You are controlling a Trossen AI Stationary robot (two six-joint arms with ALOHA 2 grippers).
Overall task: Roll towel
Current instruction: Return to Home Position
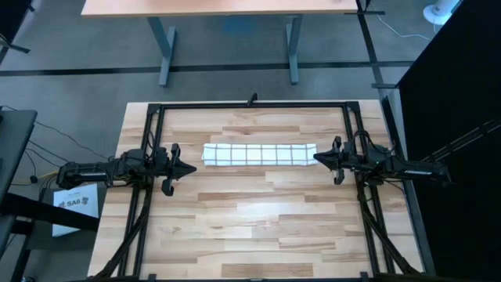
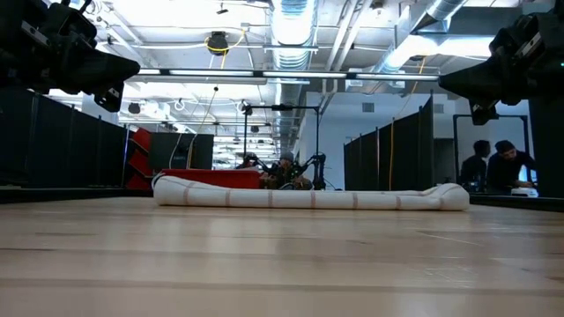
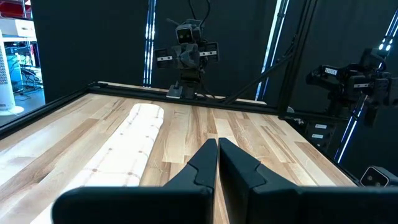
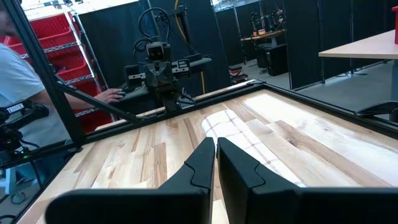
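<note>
The towel (image 1: 258, 154) lies as a long, low roll across the far half of the table (image 1: 258, 231), midway between the two arms. Its inner turns are hidden, so how tightly it is wound cannot be judged. In the left wrist view its near end passes out of sight behind that arm's own body, and in the right wrist view the near end is partly covered by that arm's finger. From above, the white cloth shows one row of squares drawn by dark lines. At table height the roll is a flattened white tube with faint cross lines, one end rounded and the other slightly humped. The left gripper (image 1: 192, 168) points at one end of the roll, just beside it and a little toward the near edge. The right gripper (image 1: 316, 158) points at the other end and seems, from above, to meet it. The low view, however, shows both grippers as dark shapes cut off at the upper corners, raised well clear of the wood. Each pair of fingers is pressed together on nothing. A black frame rail (image 1: 250, 104) borders the table, and the near half is bare planking.
</note>
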